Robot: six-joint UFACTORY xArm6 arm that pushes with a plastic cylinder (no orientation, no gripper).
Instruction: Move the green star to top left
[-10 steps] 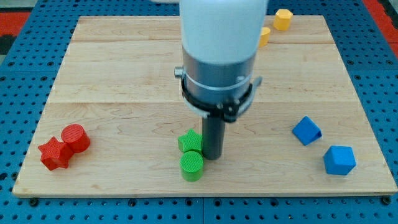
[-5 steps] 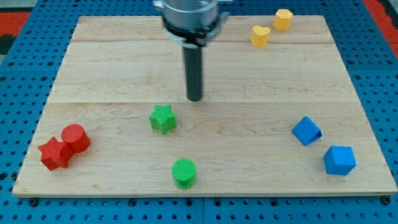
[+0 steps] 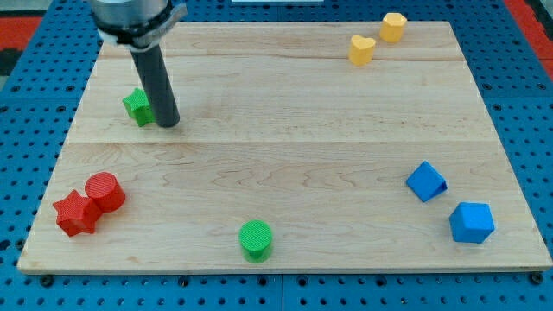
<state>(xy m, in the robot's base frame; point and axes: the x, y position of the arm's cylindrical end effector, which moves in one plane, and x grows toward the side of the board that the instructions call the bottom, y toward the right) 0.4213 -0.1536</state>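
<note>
The green star (image 3: 136, 106) lies on the wooden board (image 3: 285, 147) in the left part, a little above the middle height. My tip (image 3: 168, 123) stands right against the star's right side, touching it. The rod rises up and to the left from there, and hides part of the star's right edge.
A green cylinder (image 3: 256, 239) sits near the bottom edge. A red cylinder (image 3: 104, 190) and red star (image 3: 75, 213) touch at the bottom left. A blue block (image 3: 426, 181) and blue hexagon-like block (image 3: 472, 222) lie at right. A yellow heart (image 3: 362, 49) and yellow block (image 3: 393, 26) sit at the top right.
The green star has gone from beside the green cylinder up and left across the board. My tip has moved up and left with it and now stands at its right side.
</note>
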